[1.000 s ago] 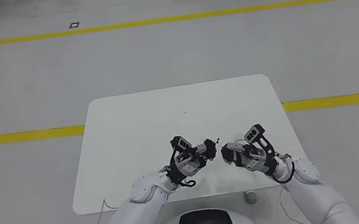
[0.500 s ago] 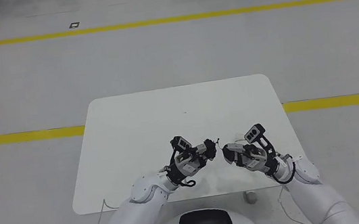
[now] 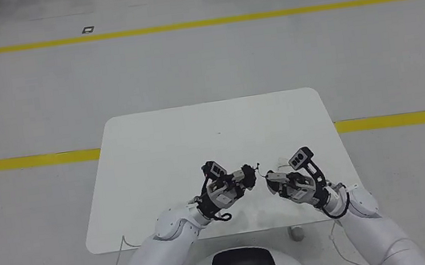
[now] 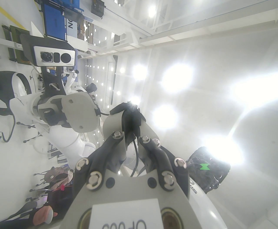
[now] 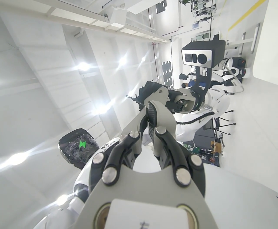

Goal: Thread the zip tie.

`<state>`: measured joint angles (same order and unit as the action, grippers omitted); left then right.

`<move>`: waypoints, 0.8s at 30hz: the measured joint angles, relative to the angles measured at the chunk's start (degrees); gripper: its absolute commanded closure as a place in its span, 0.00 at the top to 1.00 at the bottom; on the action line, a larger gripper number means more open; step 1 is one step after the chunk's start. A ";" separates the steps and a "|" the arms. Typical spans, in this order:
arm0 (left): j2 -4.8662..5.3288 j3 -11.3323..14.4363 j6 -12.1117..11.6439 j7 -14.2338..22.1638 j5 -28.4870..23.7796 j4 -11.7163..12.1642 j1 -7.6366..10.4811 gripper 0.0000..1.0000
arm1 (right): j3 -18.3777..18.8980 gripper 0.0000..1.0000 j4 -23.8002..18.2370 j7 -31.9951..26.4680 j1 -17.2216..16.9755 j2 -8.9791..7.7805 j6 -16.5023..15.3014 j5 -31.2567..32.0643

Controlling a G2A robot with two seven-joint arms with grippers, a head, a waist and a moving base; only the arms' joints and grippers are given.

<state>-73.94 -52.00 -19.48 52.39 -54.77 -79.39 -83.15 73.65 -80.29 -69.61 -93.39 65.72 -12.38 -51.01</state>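
Both grippers hover tip to tip over the near part of the white table [image 3: 160, 163]. A thin black zip tie [image 3: 257, 167] bridges the small gap between them. My left gripper [image 3: 248, 174] is shut on the zip tie [image 4: 136, 149], whose strap runs back between the fingers toward the wrist in the left wrist view [image 4: 130, 115]. My right gripper [image 3: 270, 180] is shut too, fingers pressed together [image 5: 147, 109], with a thin end of the zip tie [image 5: 133, 99] sticking out past the tips toward the left gripper's black fingertips [image 5: 152, 87].
The table's near edge [image 3: 210, 236] lies just below both forearms. Yellow floor lines [image 3: 31, 161] run past the table on both sides.
The right gripper has drawn back slightly from the left one, toward the right. The left gripper has stayed where it was.
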 measured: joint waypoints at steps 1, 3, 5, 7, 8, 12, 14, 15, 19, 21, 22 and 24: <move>0.00 0.00 0.00 0.00 0.00 0.00 0.00 0.00 | -0.02 0.00 -0.03 -0.01 -0.03 -0.01 -0.04 0.05; 0.00 0.00 0.00 0.00 0.00 0.00 0.00 0.00 | -0.04 0.00 -0.06 -0.04 -0.05 -0.02 -0.09 0.15; 0.00 0.00 0.00 0.00 0.00 0.00 0.00 0.00 | -0.03 0.00 -0.07 -0.03 -0.06 -0.04 -0.20 0.38; 0.00 0.00 0.00 0.00 0.00 0.00 0.00 0.00 | 0.04 0.00 -0.11 0.17 -0.09 -0.09 -0.47 0.91; 0.00 0.00 0.00 0.00 0.00 0.00 0.00 0.00 | 0.07 0.00 -0.15 0.31 -0.12 -0.11 -0.60 1.24; 0.00 0.00 0.00 0.00 0.00 0.00 0.00 0.00 | 0.20 0.00 -0.59 1.22 -0.26 -0.27 -1.38 3.68; 0.00 0.00 0.00 0.00 0.00 0.00 0.00 0.00 | 0.29 0.00 -0.98 1.70 -0.38 -0.37 -1.86 5.15; 0.00 0.00 0.00 0.00 0.00 0.00 0.00 0.00 | 0.34 0.00 -1.19 1.92 -0.45 -0.43 -2.07 5.87; 0.00 0.00 0.00 0.00 0.00 0.00 0.00 0.00 | 0.43 0.00 -2.26 2.84 -0.83 -0.64 -2.68 8.67; 0.00 0.00 0.00 0.00 0.00 0.00 0.00 0.00 | 0.51 0.00 -2.66 3.24 -0.94 -0.75 -2.85 9.86; 0.00 0.00 0.00 0.00 0.00 0.00 0.00 0.00 | 0.55 0.00 -2.93 3.55 -1.04 -0.81 -2.96 10.67; 0.00 0.00 0.00 0.00 0.00 0.00 0.00 0.00 | 0.56 0.00 -3.34 3.99 -1.21 -0.91 -3.06 11.82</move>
<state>-73.94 -52.00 -19.48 52.39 -54.77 -79.39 -83.15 74.21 -83.63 -65.62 -94.60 64.81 -15.44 -39.19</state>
